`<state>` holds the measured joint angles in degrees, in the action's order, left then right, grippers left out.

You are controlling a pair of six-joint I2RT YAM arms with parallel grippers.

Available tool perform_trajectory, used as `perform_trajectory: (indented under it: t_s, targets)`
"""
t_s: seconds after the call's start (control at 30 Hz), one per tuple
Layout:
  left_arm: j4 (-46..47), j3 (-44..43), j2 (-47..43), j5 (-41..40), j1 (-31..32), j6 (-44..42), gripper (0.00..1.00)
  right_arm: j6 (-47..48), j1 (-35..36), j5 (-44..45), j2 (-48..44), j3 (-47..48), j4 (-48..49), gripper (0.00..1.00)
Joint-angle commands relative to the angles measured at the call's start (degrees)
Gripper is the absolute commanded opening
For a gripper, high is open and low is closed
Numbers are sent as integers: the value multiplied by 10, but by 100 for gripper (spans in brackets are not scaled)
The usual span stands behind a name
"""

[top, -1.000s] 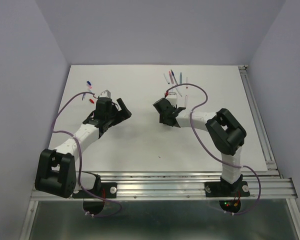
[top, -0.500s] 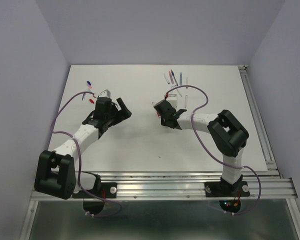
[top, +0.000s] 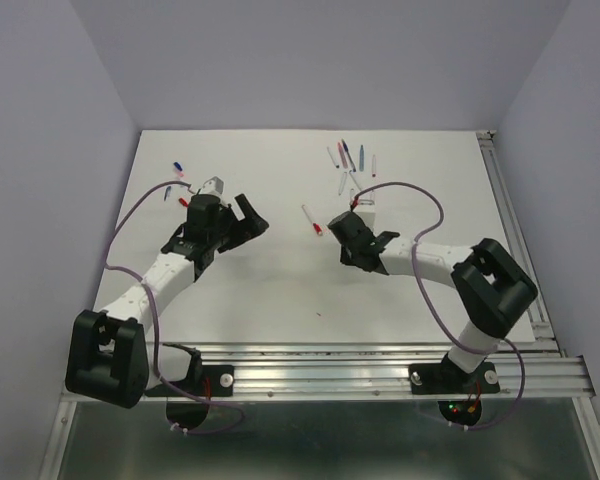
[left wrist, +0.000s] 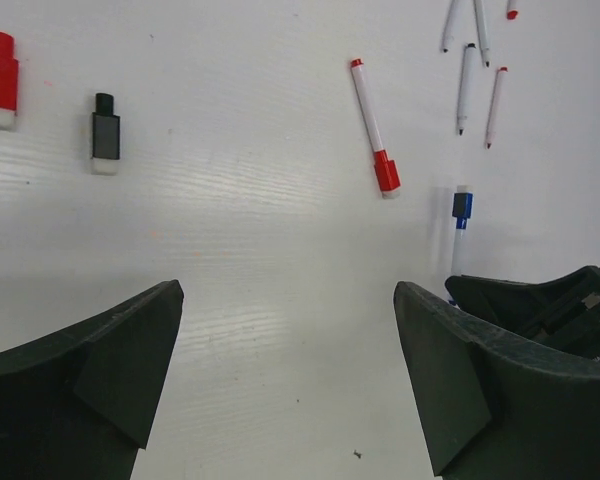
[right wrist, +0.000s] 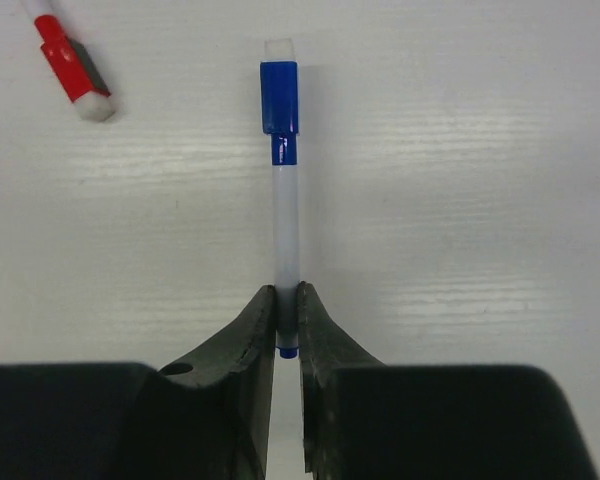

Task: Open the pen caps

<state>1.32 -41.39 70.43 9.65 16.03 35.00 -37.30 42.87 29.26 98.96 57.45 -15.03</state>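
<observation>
Blue pen cap (right wrist: 279,97) lay at 12 o'clock from the right gripper (right wrist: 287,310), which pinched the near end of its white barrel (right wrist: 287,230), axis 6-to-12, while the left gripper (left wrist: 288,290) hung wide open, empty, toward 9 o'clock from above.

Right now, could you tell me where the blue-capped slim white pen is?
In the right wrist view, the right gripper pinches the blue-capped pen; a red-capped pen lies upper left.

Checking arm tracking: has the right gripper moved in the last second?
Yes. Against the far pen cluster in the top view, the right gripper, shut on a blue pen, shifted right and slightly down-frame.
</observation>
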Motion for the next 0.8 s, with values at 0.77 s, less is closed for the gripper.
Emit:
perform_trajectory:
  t_s: [0.77]
  targets:
    - [196,62,-51,121,114,93,74,57,6,-560,-225,-183,403,4]
